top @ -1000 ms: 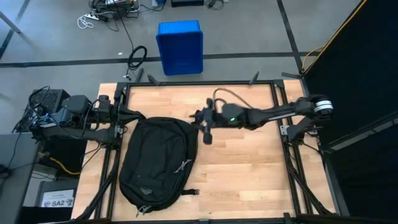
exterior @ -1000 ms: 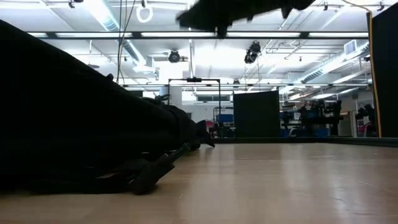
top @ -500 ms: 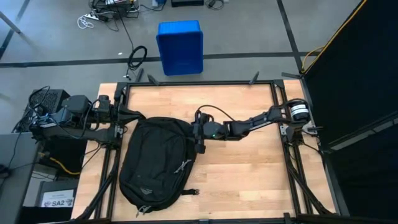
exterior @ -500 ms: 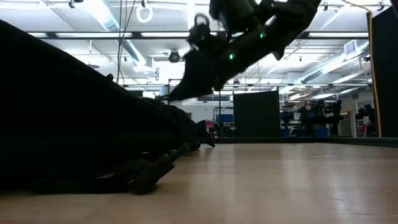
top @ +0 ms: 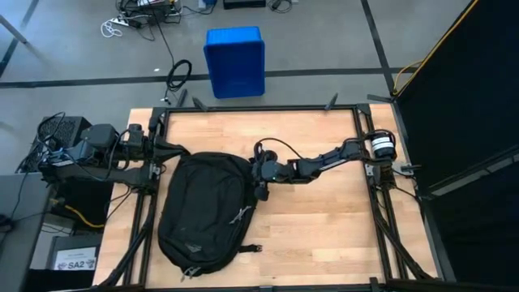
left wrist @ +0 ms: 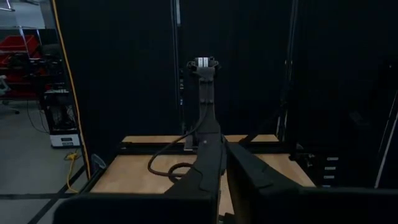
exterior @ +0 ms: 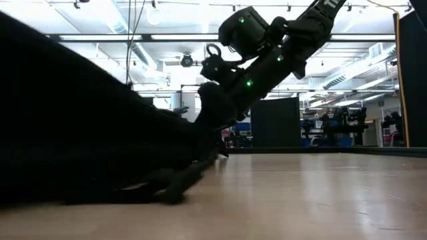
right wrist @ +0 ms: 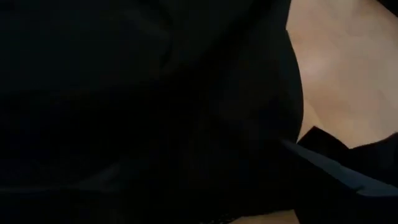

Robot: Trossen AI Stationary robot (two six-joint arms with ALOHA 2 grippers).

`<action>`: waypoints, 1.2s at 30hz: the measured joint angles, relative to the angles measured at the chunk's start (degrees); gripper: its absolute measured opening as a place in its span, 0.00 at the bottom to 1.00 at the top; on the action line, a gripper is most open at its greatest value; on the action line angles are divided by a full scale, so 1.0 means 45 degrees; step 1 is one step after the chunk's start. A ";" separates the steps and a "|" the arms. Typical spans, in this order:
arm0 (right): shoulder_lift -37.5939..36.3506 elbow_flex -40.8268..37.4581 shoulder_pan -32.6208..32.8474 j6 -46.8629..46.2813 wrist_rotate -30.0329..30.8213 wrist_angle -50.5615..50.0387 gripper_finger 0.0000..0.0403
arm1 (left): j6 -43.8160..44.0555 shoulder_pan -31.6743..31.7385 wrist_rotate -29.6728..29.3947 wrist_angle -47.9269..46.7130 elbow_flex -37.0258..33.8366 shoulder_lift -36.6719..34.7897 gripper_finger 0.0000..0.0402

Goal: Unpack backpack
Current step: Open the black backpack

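The black backpack is laid flat on the wooden table, toward the left arm's side, its top end turned to the far edge. No writing can be read on the backpack. The right gripper is placed at the backpack's upper right edge; its fingers are seen parted and pressed against the black fabric, but a grip cannot be confirmed. The left gripper is kept closed and empty just beyond the backpack's far left corner. Beyond the far edge of the table, past the backpack's top, a blue bin is standing on the floor.
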State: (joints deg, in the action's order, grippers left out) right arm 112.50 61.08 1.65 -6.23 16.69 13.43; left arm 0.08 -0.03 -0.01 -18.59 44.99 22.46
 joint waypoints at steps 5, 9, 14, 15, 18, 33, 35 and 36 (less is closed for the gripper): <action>0.0008 -0.0005 -0.0355 0.0537 0.0019 -0.0149 0.41 | -0.0005 0.0000 0.0000 0.0290 0.0000 0.0000 0.00; 0.0008 -0.0005 -0.0590 0.0629 0.0015 -0.0226 0.16 | -0.0003 0.0005 0.0000 0.0407 0.0000 0.0000 0.00; -0.0007 -0.0010 -0.0813 0.0631 0.0011 -0.0336 0.03 | -0.0005 0.0005 0.0000 0.0579 0.0000 0.0000 0.00; -0.0018 -0.0010 -0.0851 0.0632 0.0019 -0.0363 0.02 | -0.0005 0.0000 0.0000 0.0582 0.0000 0.0000 0.00; -0.0142 -0.0015 -0.0957 0.0639 0.0296 -0.0716 0.01 | 0.0000 0.0005 0.0000 0.0577 0.0000 0.0000 0.00; -0.1856 -0.0039 -0.2560 0.1141 0.1515 -0.2067 0.00 | 0.0000 0.0000 0.0000 0.0611 0.0000 0.0000 0.00; -0.2217 -0.0039 -0.2860 0.0832 0.2129 -0.2464 0.00 | -0.0005 0.0001 0.0000 0.0631 0.0000 0.0000 0.00; -0.2351 -0.0039 -0.2972 0.0728 0.2336 -0.2617 0.00 | 0.0000 0.0000 0.0000 0.0635 0.0000 0.0000 0.00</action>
State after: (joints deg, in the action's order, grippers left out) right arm 101.92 60.90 -11.73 -2.95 27.20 1.65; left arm 0.08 -0.03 -0.01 -15.73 44.99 22.46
